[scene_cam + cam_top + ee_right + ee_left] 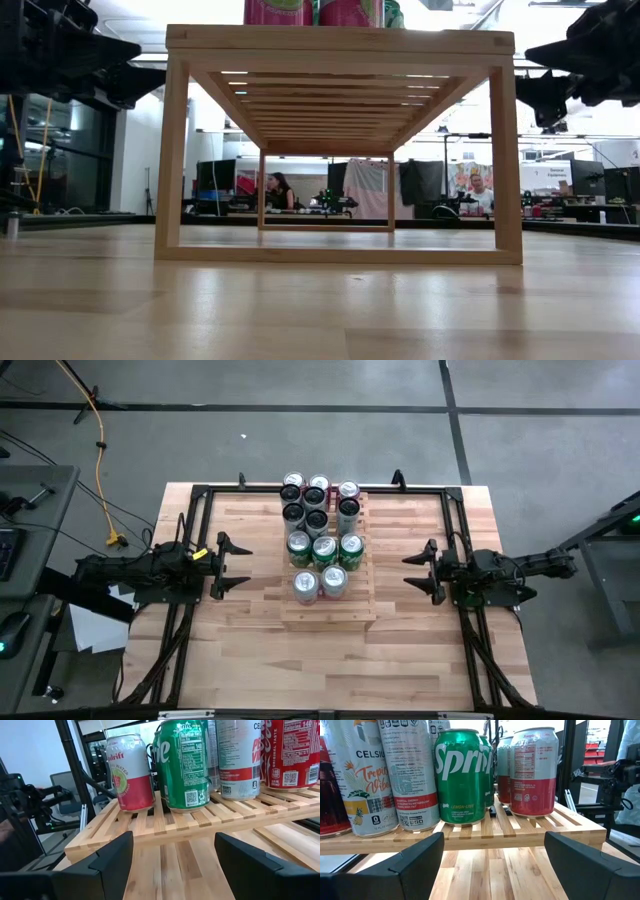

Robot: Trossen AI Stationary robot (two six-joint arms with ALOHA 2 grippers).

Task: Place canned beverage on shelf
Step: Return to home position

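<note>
The shelf (328, 605), a light-wood slatted rack, stands on its legs in the middle of the table. Several canned beverages stand upright on its slats: green cans (323, 548), pink-and-white cans (320, 584), dark and white cans (315, 500) farther back. My left gripper (236, 565) hangs level to the shelf's left, open and holding nothing. It faces a green can (462, 775) and a red-and-white can (532, 770). My right gripper (420, 570) hangs level to the shelf's right, open and holding nothing. It faces a green can (182, 765) and a pink-and-white can (131, 772).
A black frame (200, 495) runs round the tabletop. Bare slats (330, 612) lie at the shelf's near end, and bare tabletop (330, 670) lies in front of it. In the low view, the shelf (340, 45) stands tall, and people sit in the room beyond (275, 190).
</note>
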